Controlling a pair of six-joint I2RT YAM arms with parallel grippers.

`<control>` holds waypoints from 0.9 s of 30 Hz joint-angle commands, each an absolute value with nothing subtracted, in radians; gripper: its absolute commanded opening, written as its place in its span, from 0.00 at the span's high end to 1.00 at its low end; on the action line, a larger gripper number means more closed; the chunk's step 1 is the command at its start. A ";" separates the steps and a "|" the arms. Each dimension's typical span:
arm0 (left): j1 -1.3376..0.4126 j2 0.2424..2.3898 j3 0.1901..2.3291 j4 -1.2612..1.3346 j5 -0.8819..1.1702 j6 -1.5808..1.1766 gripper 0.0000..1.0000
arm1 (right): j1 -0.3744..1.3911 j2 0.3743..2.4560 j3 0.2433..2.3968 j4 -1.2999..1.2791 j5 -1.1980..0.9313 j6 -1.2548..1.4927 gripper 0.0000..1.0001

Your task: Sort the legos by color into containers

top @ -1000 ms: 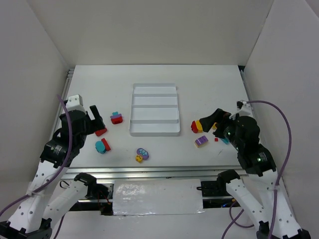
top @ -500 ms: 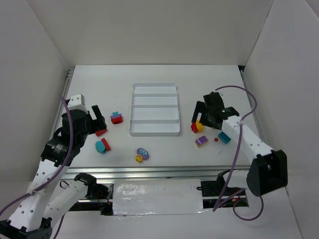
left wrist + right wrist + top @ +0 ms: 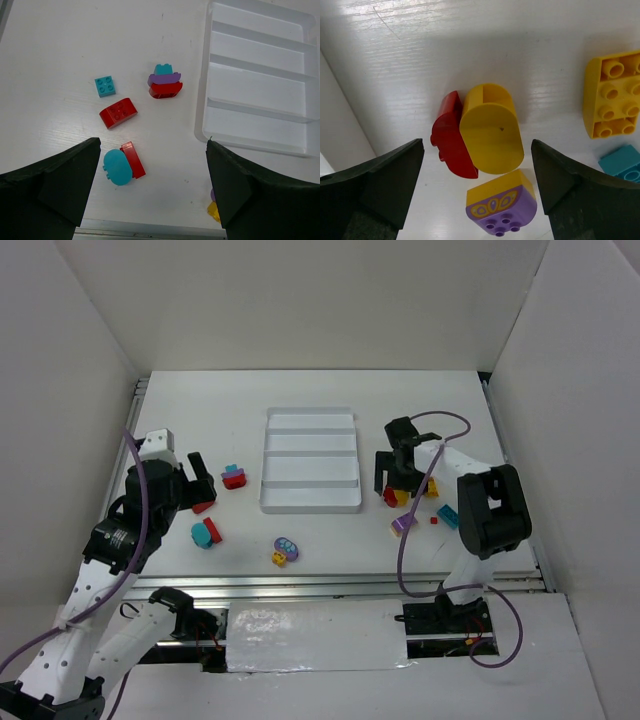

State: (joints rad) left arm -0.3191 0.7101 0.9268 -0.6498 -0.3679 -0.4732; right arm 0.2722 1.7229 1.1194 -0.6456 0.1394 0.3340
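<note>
The white tray (image 3: 310,502) with four long compartments holds no bricks. My right gripper (image 3: 397,480) is open, its jaws either side of a joined red and yellow brick (image 3: 480,130). A yellow-purple brick (image 3: 501,207), a yellow brick (image 3: 612,100) and a teal brick (image 3: 621,161) lie close by. My left gripper (image 3: 198,480) is open and empty above a red brick (image 3: 118,112), a teal square (image 3: 105,85), a teal-purple-red stack (image 3: 164,82) and a teal oval on a red brick (image 3: 122,162).
A purple and yellow piece (image 3: 285,550) lies alone near the front edge. A tiny red piece (image 3: 433,520) lies right of the purple brick. The tray's wall (image 3: 340,125) is just left of the right gripper. White walls enclose the table.
My right arm has turned and come down, and its jaws are now either side of the red and yellow brick. My left arm has barely moved.
</note>
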 commanded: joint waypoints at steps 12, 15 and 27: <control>-0.319 0.723 0.925 -0.598 -0.319 -0.445 0.00 | 0.241 1.781 1.187 -0.649 0.061 0.281 0.63; -0.319 0.729 0.931 -0.600 -0.311 -0.454 0.00 | 0.244 1.703 1.187 -0.658 0.103 0.307 0.87; -0.348 0.831 0.902 -0.108 0.472 -0.850 0.01 | 0.643 1.209 1.092 -0.557 0.031 0.353 0.92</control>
